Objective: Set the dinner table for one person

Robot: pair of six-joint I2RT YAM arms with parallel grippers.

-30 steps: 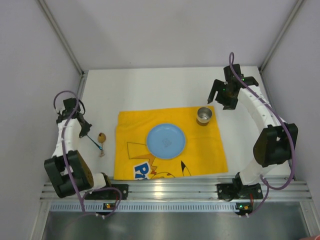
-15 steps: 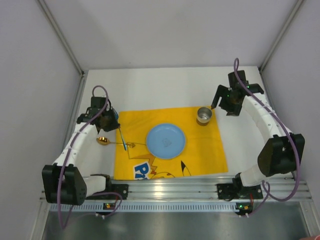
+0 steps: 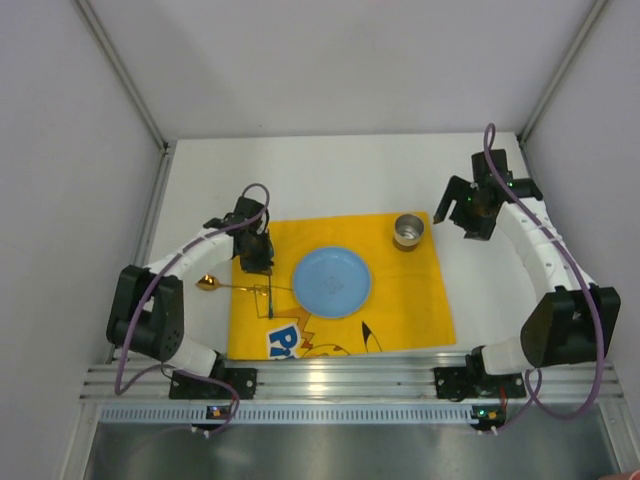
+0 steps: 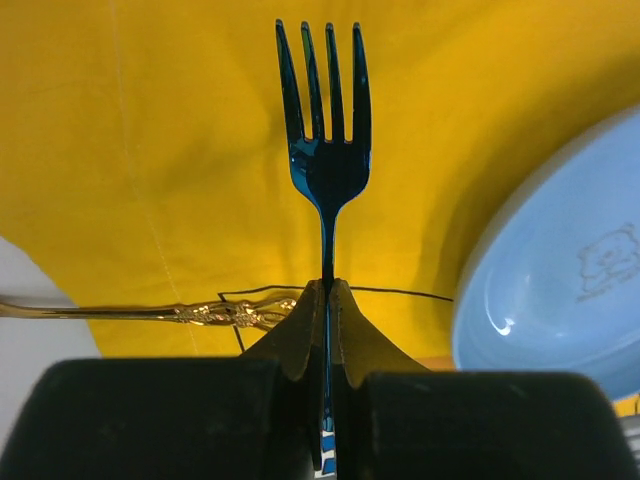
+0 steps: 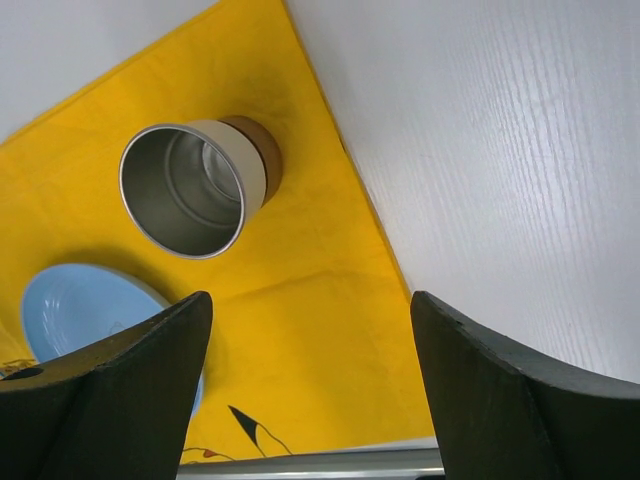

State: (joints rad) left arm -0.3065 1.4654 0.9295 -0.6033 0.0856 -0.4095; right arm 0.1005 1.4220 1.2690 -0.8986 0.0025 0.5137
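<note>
Left hand (image 4: 328,292) pinches the blue fork (image 4: 326,170) by its handle over the yellow mat (image 4: 150,150) on the table (image 3: 330,170), left of the plate (image 4: 560,290); risk: released here, it may land across the gold spoon (image 4: 200,314); right hand (image 5: 308,305) spread.

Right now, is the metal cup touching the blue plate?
Apart. The top view shows a strip of yellow mat between the cup and the plate; the right wrist view shows that gap too.
</note>
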